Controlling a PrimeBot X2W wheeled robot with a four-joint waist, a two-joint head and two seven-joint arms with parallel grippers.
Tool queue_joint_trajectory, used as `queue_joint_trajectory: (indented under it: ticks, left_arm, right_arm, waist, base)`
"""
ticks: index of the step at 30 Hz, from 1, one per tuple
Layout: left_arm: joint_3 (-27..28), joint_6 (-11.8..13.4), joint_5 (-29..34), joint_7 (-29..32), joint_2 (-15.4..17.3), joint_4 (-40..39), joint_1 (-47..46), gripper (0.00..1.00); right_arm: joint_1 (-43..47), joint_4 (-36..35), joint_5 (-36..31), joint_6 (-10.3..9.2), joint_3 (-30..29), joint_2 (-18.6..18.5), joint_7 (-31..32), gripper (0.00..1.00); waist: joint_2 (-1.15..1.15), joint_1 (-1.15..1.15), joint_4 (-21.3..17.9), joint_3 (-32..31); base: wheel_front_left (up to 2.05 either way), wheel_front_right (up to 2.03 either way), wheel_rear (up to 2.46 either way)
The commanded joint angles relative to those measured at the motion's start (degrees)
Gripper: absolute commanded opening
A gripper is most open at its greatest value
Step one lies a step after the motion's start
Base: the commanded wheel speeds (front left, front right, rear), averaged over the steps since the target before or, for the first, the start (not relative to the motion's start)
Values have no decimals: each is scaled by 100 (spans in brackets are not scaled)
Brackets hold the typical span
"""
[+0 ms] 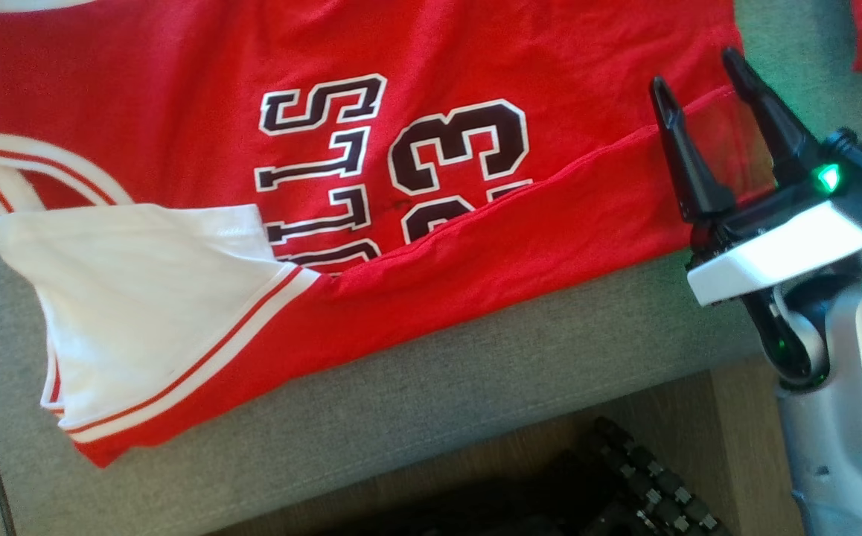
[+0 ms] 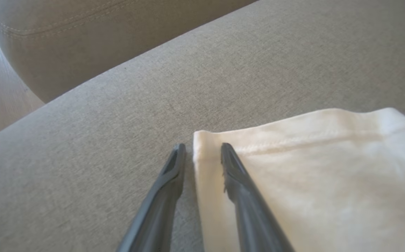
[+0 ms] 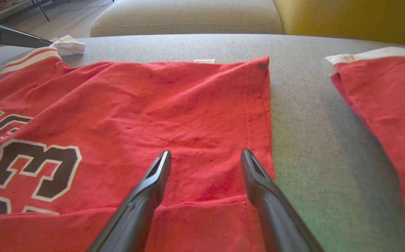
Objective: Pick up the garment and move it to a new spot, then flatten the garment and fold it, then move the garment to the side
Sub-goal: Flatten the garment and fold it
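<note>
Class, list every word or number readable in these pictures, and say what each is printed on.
"LLS", a further letter partly folded under: red jersey.
"3", with a half-hidden digit beside it: same jersey.
White tag at the jersey's edge: too small to read.

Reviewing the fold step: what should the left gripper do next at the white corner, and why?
Probably close the left gripper on the white corner of the jersey: its fingers are apart and straddle that edge, one over the cloth, one beside it over the couch. The right gripper is open over the red hem.
</note>
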Motion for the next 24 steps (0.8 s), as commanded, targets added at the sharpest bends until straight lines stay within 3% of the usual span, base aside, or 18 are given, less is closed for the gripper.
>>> queue_joint_trajectory:
  ticks: [1,2,4,11,24]
  left_arm:
    - [79,-35,-45,10,245,-108,-235,44]
    - [30,-35,-68,-4,265,-112,-261,38]
    - [-47,-35,-115,-58,299,-98,-304,0]
    - [-429,-35,-379,-289,334,-97,-317,0]
    - [-1043,-35,-776,-566,441,-443,-493,0]
  right_arm:
    - [-15,-166,61,-2,99,-25,6,100]
    - [-42,-164,58,-2,113,-20,8,100]
    - [-73,-167,52,-2,138,-6,5,100]
    - [-268,-67,19,-2,7,49,144,100]
    - [-2029,1132,-161,-2,-757,429,1549,100]
  waist:
    - [0,0,-30,10]
    - [0,0,-44,20]
    - [0,0,-67,33]
    - [0,0,-31,-99]
    - [0,0,247,-345]
  base:
    - [0,0,0]
    - [0,0,0]
    - [0,0,0]
    - [0,0,0]
    - [0,0,0]
